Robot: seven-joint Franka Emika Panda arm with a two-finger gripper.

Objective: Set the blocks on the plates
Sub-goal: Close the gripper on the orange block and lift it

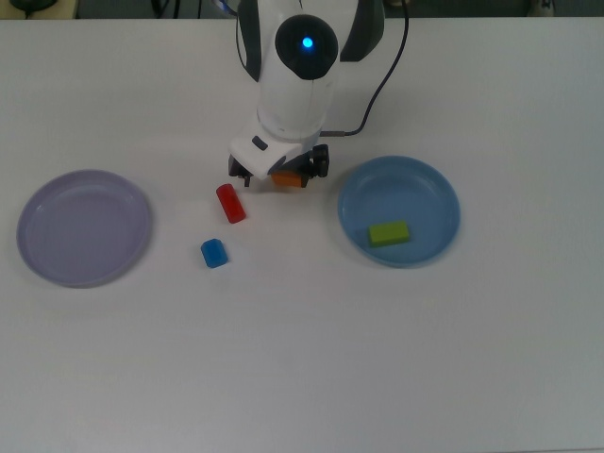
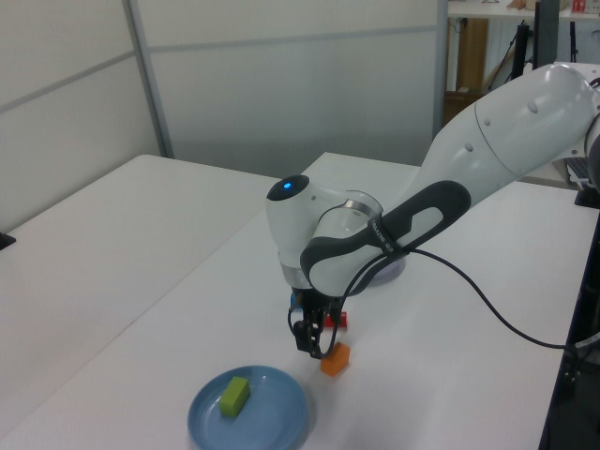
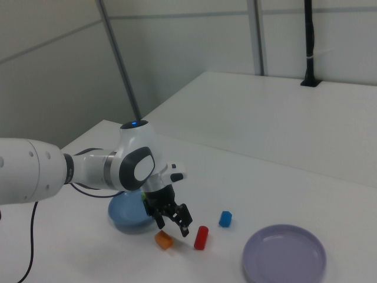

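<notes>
My gripper (image 1: pixel 277 173) hangs open just above the table, between the two plates. The orange block (image 1: pixel 289 179) lies on the table under it, apart from the fingers, and shows below the gripper (image 3: pixel 173 226) as an orange block (image 3: pixel 164 240) in the right view. The red block (image 1: pixel 231 203) lies just off the top view's left of the gripper, and the blue block (image 1: pixel 214 253) sits further toward the front. The green block (image 1: pixel 389 233) rests in the blue plate (image 1: pixel 415 184). Nothing lies on the lavender plate (image 1: pixel 83 227).
The arm's white body and a black cable (image 1: pixel 382 75) reach in from the far edge in the top view. In the left view the arm (image 2: pixel 487 141) hides part of the lavender plate. A second white table (image 3: pixel 283 112) stands behind in the right view.
</notes>
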